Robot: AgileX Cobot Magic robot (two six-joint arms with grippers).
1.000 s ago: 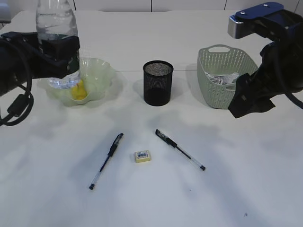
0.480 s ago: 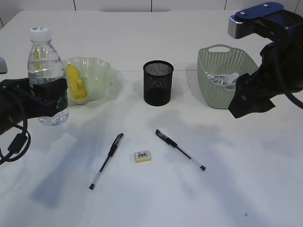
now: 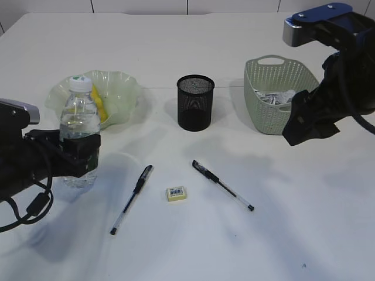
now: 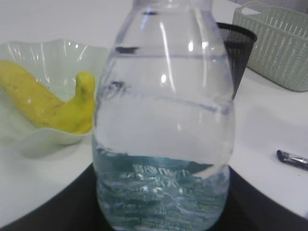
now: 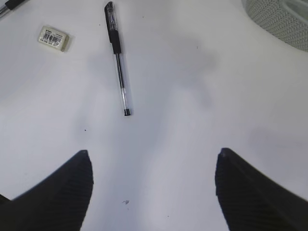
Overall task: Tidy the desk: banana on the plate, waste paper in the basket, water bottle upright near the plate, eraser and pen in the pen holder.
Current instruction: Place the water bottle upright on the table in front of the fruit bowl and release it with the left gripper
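Clear plastic and water filled the left wrist view, where the bottle [image 4: 161,120] stood upright, clamped at its lower part by the left tool [image 3: 79,158]. In the exterior view the bottle [image 3: 79,137] was held above the tabletop [image 3: 281,234] at the left, just in front of the plate [image 3: 120,96], its white cap up. The banana [image 3: 99,108] lay in that pale green plate, partly hidden behind the bottle.

A black mesh holder [image 3: 195,102] stood behind the middle of the tabletop, and a grey-green basket [image 3: 275,102] with crumpled paper [image 3: 275,96] inside stood to its right. Two pens lay flat in front: the left pen [image 3: 131,199] and the right pen [image 3: 222,184], with the eraser [image 3: 176,193] between them, touching neither.

The right tool [image 5: 151,187] hung above bare tabletop with its fingers spread wide and nothing between them; its wrist view showed the right pen [image 5: 118,60] and the eraser [image 5: 53,38] ahead of it, well apart from the fingertips. In the exterior view the right arm [image 3: 331,88] hovered beside the basket.
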